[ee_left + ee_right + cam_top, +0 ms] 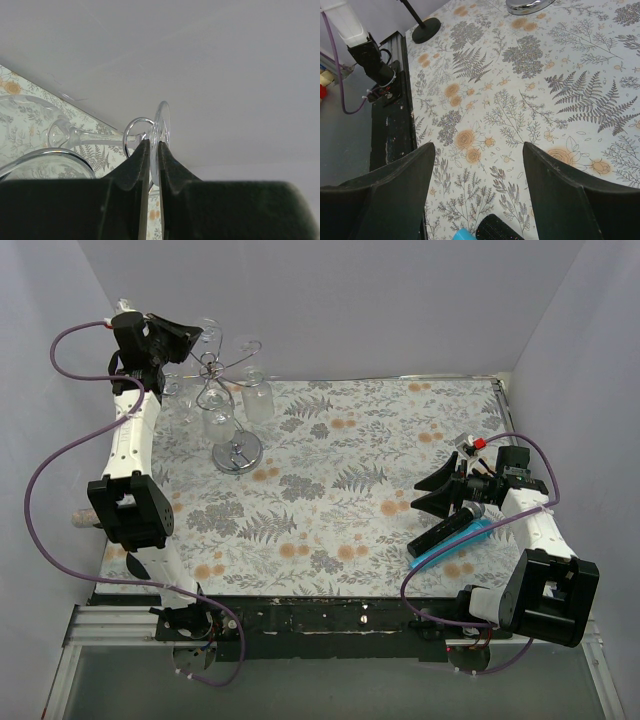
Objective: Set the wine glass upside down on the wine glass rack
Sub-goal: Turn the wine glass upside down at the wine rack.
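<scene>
Floral tablecloth (pixel 350 470) covers the table. Wine glass rack (pixel 225 405) stands at its far left; the clear glasses on it are hard to separate. Left arm reared high beside the rack top, left gripper (pixel 154 146) nearly closed, pinching the wine glass (pixel 162 125) foot, stem at a rack curl, bowl cut off. Right gripper (pixel 479 146) wide apart, holding nothing, low, well right of the rack.

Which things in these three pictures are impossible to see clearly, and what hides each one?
Left wrist view: the bowl of the clear wine glass is cut by the left edge and the black left tool.
Top external view: that glass is nearly lost against the pale wall; whether it hangs on the tall silver wire rack is unclear.
Right wrist view: the black and blue object is cut by the bottom edge.
</scene>
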`<state>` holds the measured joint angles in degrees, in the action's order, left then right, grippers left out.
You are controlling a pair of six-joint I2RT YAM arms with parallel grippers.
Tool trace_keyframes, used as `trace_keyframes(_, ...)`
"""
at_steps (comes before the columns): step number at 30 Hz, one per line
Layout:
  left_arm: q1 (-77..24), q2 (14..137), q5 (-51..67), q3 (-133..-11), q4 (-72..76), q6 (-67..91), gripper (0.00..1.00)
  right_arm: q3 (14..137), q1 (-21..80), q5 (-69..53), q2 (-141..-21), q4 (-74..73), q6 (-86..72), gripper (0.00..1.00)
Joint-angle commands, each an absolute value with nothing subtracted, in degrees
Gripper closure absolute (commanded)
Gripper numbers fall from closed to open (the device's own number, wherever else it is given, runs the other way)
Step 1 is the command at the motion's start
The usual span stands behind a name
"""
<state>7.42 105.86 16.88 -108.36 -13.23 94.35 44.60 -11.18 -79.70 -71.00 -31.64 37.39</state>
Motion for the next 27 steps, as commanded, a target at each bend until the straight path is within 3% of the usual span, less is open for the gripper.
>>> trace_keyframes(1, 7.91, 100.37, 16.0, -108.11, -9.84, 93.87, 0.93, 47.11, -11.34, -81.21, -71.01, -32.52, 38.32, 0.21)
trace_keyframes(27, 8.26, 98.53, 15.47, -106.17, -9.67, 94.13, 0.8, 47.2, -11.34, -81.21, -70.93, -32.7, 38.41, 0.21)
